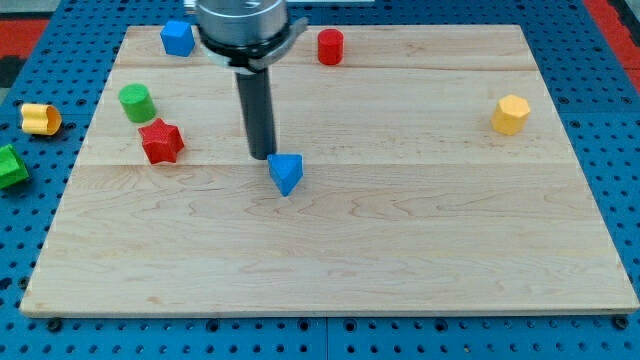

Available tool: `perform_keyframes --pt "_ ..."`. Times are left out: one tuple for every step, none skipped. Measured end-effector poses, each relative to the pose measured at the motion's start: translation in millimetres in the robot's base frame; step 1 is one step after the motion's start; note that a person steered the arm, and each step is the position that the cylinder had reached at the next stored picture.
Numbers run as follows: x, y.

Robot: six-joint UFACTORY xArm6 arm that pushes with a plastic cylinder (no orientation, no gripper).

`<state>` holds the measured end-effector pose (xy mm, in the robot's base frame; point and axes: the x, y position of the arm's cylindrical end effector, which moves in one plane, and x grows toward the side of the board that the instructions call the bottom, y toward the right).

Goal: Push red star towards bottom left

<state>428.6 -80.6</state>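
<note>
Red star (161, 141), chunky, flat-lying

On the pale wooden board (400, 250) you find my tip (263, 155) just above and left of the blue triangular block (286, 172), near touching it. The red star block (161, 141) lies well to the view's left of it, the green cylinder (136, 102) just above the star. The blue cube (177, 38) and red cylinder (330, 47) sit along the top edge, the orange hexagonal block (510, 114) far right
</note>
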Motion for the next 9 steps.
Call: perform_keyframes --pt "17 59" --pt "30 110" --pt "-1 29" --pt "5 8" --pt "40 6" --pt "49 77" --pt "57 186" --pt "57 181" --pt "63 240"
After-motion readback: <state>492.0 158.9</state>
